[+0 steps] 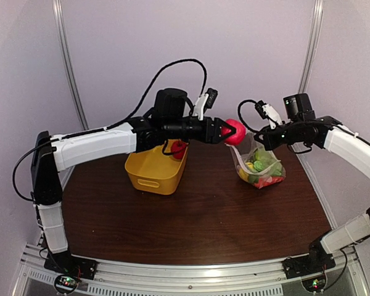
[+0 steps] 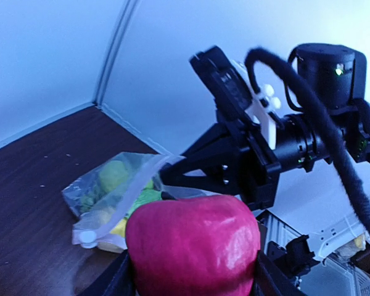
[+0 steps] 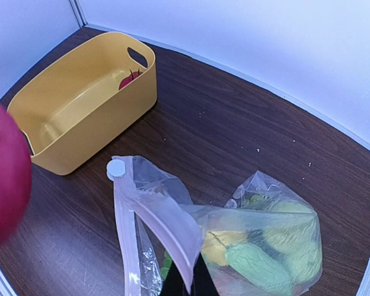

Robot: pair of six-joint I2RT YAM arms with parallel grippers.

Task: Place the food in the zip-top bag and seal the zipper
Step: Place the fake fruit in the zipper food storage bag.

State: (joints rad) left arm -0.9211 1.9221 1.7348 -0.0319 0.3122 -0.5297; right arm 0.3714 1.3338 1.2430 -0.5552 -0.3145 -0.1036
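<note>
My left gripper point(image 1: 229, 132) is shut on a red round piece of food point(image 1: 237, 131), held in the air just left of the bag's mouth. In the left wrist view the red food point(image 2: 194, 246) fills the space between the fingers. The zip-top bag point(image 1: 263, 166) lies at the back right with green, yellow and red food point(image 3: 265, 253) inside it. My right gripper point(image 3: 188, 282) is shut on the zipper point(image 3: 166, 228) and lifts one side of the mouth, which gapes open. A white slider point(image 3: 116, 168) sits at the strip's end.
A yellow basket point(image 1: 155, 169) stands left of the bag with one red piece point(image 3: 128, 80) inside it. Pale walls close the back and both sides. The arm bases are bolted along the near edge.
</note>
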